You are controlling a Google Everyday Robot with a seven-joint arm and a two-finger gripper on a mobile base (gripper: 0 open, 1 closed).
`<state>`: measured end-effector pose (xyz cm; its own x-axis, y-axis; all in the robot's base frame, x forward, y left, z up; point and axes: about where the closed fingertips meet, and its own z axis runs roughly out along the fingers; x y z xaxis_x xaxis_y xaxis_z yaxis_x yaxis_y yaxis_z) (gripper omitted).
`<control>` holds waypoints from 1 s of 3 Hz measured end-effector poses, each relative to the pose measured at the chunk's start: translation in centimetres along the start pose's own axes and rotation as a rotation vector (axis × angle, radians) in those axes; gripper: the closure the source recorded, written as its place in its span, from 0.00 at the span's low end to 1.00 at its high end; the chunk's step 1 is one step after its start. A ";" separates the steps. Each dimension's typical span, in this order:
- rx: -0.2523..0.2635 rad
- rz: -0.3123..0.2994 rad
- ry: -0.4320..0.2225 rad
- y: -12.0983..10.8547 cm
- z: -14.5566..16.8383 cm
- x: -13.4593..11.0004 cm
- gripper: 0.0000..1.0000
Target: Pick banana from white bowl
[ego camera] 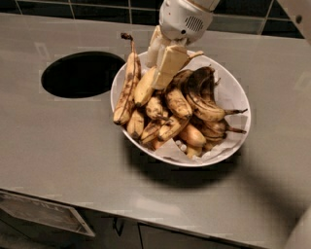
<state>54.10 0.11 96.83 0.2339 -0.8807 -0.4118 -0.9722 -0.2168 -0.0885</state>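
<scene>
**Yellow banana under the claw at the bowl's back left**

Yellow and plump, the banana (pixel 144 90) is the brightest fruit in the pile, gently curved and lightly freckled with brown. It lies tilted in the back-left part of the white bowl (pixel 233 93), its lower end resting on the fruit beneath and its upper part hidden behind the claw (pixel 155 74). The claw comes down from above the bowl's far rim and overlaps the banana. Whether it grips the banana or only touches it, I cannot tell.

Just left of the banana, a slim brown-streaked banana (pixel 126 85) leans along the left rim with its dark stalk pointing up past the edge. To the right, nearly black curved bananas (pixel 204 97) arch over the middle of the heap, their stems reaching toward the right rim. White paper lining (pixel 170 151) shows at the near rim.

The bowl sits on a grey counter (pixel 73 160). A round dark hole (pixel 82 74) opens in the counter near the bowl's left rim. Broad counter surface stretches in front of the bowl to the near edge. Dark wall tiles (pixel 73 7) run close behind the far rim.
</scene>
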 end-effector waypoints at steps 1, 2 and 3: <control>-0.004 0.000 -0.001 0.0 0.1 0.0 0.37; -0.011 -0.003 -0.004 -0.3 0.4 0.0 0.26; -0.015 -0.005 -0.006 -0.3 0.6 0.0 0.26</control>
<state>54.42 0.44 96.37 0.2384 -0.8770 -0.4171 -0.9708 -0.2272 -0.0772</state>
